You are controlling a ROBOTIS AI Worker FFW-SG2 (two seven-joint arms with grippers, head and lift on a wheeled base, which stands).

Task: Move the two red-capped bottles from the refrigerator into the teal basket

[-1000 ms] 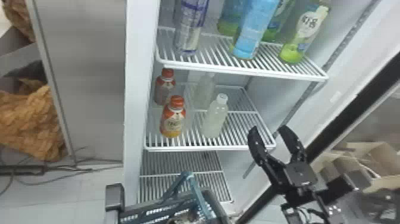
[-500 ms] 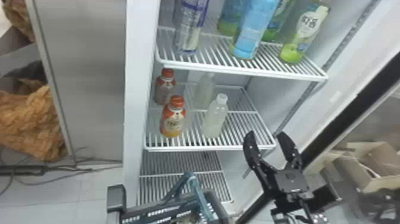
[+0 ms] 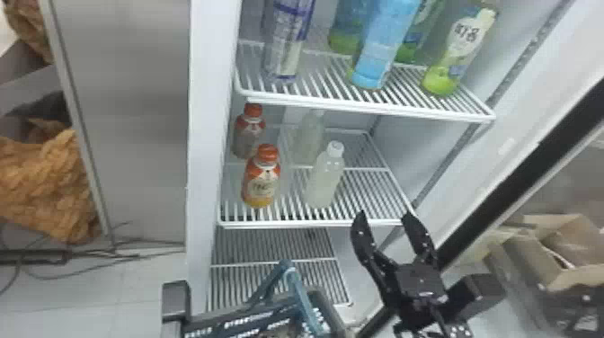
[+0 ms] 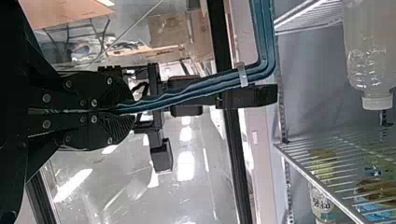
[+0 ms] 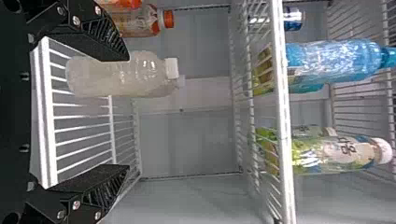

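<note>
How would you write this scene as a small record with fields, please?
Front red-capped bottle: upright on middle shelf
Back red-capped bottle: behind it, same shelf
White-capped bottles: two, to their right
Upper shelf: blue bottle, green bottles
Teal basket: low, before the refrigerator
Left tool: shut on basket handle
Right tool: open, empty, right of the bottles

Near the matt black right tool point(image 3: 384, 216), the wire shelf point(image 3: 292, 224) looks smooth and white-coated. Left of the tool, the red-capped bottles point(image 3: 260, 182) are glossy plastic; right of it, matt cardboard boxes point(image 3: 579, 251).
</note>
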